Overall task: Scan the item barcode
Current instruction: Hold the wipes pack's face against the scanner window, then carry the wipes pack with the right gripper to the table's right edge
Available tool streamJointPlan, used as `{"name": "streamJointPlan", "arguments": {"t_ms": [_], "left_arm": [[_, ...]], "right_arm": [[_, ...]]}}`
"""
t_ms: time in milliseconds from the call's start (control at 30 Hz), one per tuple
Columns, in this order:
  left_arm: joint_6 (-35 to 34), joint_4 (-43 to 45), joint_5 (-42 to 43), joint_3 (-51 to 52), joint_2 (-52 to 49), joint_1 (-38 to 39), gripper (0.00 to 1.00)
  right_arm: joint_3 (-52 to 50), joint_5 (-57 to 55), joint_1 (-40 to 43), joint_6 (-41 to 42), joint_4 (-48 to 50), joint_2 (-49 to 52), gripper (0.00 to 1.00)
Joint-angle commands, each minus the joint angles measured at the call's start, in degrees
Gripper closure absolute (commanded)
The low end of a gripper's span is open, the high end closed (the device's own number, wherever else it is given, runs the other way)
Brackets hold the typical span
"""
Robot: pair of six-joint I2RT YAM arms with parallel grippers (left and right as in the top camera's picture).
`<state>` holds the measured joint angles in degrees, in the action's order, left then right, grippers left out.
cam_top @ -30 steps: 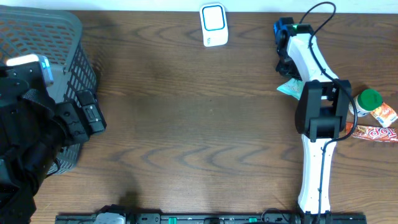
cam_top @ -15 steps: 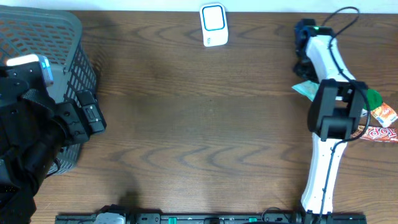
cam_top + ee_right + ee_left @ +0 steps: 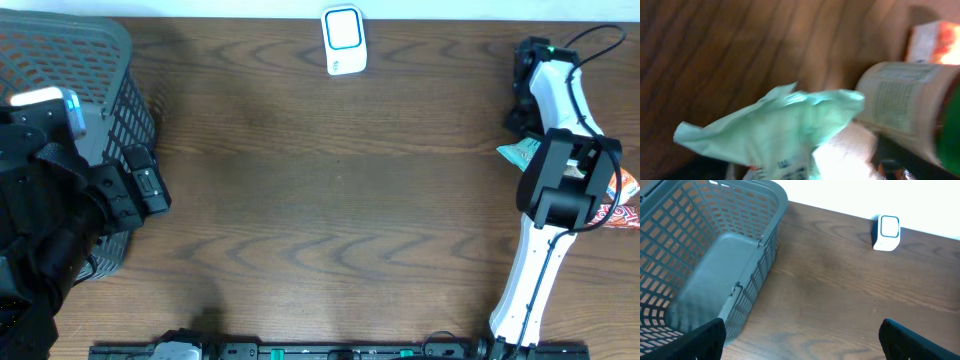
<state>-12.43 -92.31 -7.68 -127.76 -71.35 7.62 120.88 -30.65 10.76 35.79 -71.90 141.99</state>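
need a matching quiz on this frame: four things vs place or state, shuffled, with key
Things:
1. basket
2. scanner
3. green packet
4. left gripper

Place or state:
A. open, holding nothing
B. far left side of the table
C. middle of the far edge
D. far right side

Pairs: 1-B, 2-C, 3-D, 4-A

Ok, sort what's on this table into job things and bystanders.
For the job: white scanner; teal packet, likely the item to scan.
Lying about: grey basket; labelled bottle; orange box; red candy wrapper.
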Motion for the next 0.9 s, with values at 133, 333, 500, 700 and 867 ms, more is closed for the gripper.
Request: {"name": "streamJointPlan", "arguments": {"t_ms": [133,333,500,700,867], "left_arm": [[-0.3,-4.5,-0.5,0.0,0.3,0.2,0.02],[-0.3,-4.5,-0.5,0.0,0.3,0.2,0.02],[-0.3,-4.5,-0.5,0.0,0.3,0.2,0.02],[-0.3,-4.5,-0.5,0.0,0.3,0.2,0.02],[-0.3,-4.5,-0.5,0.0,0.3,0.2,0.02]], "right_arm": [[-0.1,0.5,-0.4,0.7,-1.0,-3.6,0.01],[-0.1,1.9,-1.8,0.6,-2.9,-13.3,0.01],[-0.2,10.9,-4.8,0.5,-2.6,-21.6,0.19],[-1.2,12.5,-8.8,0.6,0.9,-20.9,0.78],[-2.2,12.9,-11.0,-0.1,4.3,-16.7,0.79]]}}
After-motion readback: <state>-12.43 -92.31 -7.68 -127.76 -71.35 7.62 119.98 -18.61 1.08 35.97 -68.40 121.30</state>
